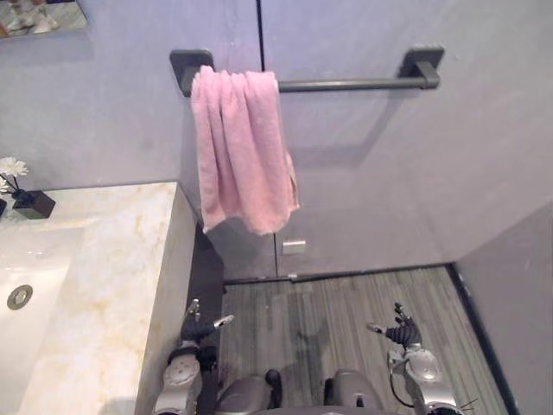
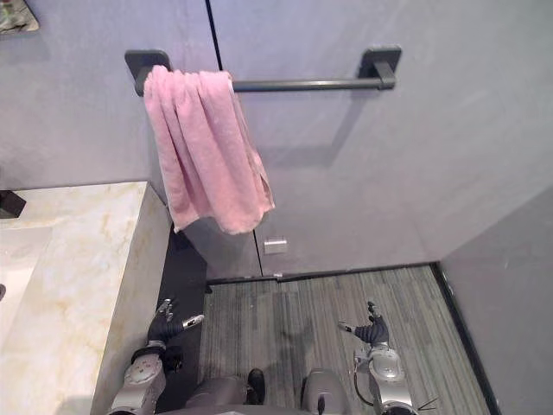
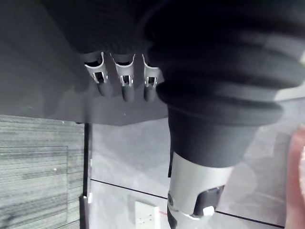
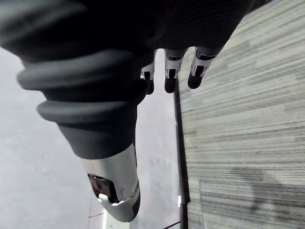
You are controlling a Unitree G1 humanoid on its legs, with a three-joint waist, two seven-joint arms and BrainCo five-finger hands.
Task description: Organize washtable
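One pink towel (image 1: 242, 151) hangs bunched at the left end of the rail (image 1: 354, 84), beside the bench (image 1: 112, 259) — soft, light, limp; I'd pinch its lower hanging edge. Down low, left hand (image 1: 200, 328) and right hand (image 1: 399, 331) — fingers relaxed, holding nothing.

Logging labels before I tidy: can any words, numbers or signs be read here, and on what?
None can be read.
The towel, the bar, the wall plate and the vase show no print.
The frame in the top corner is too small to tell.
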